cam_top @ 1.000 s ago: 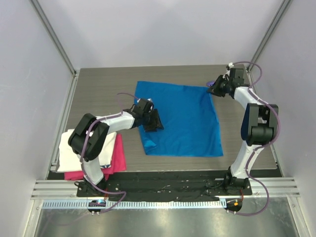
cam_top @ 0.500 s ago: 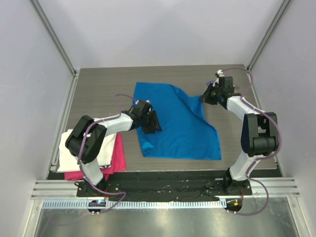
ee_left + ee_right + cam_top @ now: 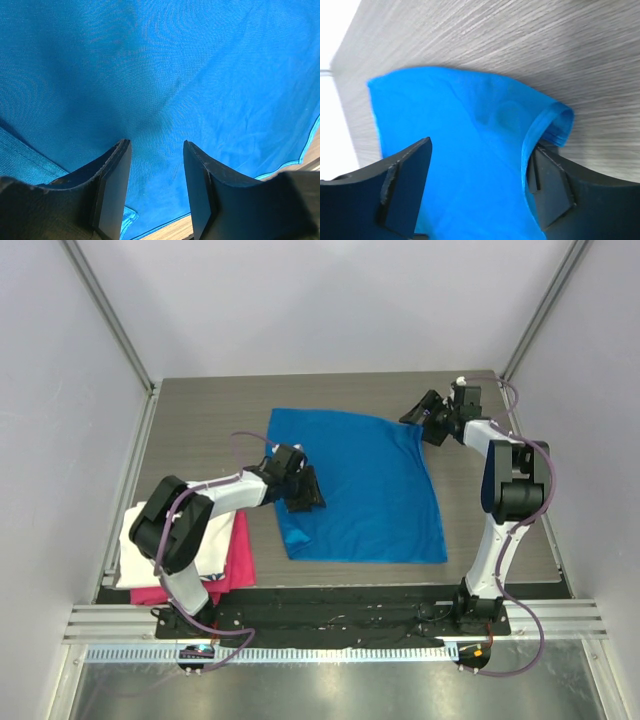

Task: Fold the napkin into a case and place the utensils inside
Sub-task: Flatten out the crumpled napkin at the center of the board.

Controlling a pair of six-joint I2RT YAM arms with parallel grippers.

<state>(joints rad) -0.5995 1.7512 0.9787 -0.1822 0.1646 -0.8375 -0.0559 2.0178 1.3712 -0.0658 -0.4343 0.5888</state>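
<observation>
The bright blue napkin (image 3: 360, 485) lies spread on the grey table (image 3: 200, 420), one corner toward the far right. My left gripper (image 3: 305, 490) rests low on the cloth's left edge, jaws open with only blue fabric (image 3: 175, 75) beneath them (image 3: 155, 145). My right gripper (image 3: 418, 415) is at the far right corner, open. In the right wrist view the napkin (image 3: 460, 150) lies under the right gripper (image 3: 480, 147), and a curled corner edge (image 3: 555, 122) rests against the right finger (image 3: 550, 185). The utensils are out of view. No case shape shows.
A white cloth (image 3: 150, 540) lies on a pink cloth (image 3: 235, 560) at the table's near left corner, beside the left arm. Pale walls close in the table at the back and on both sides.
My right gripper has opened and let go of the napkin's far right corner, which now lies back near the far right. The left gripper has stayed put.
</observation>
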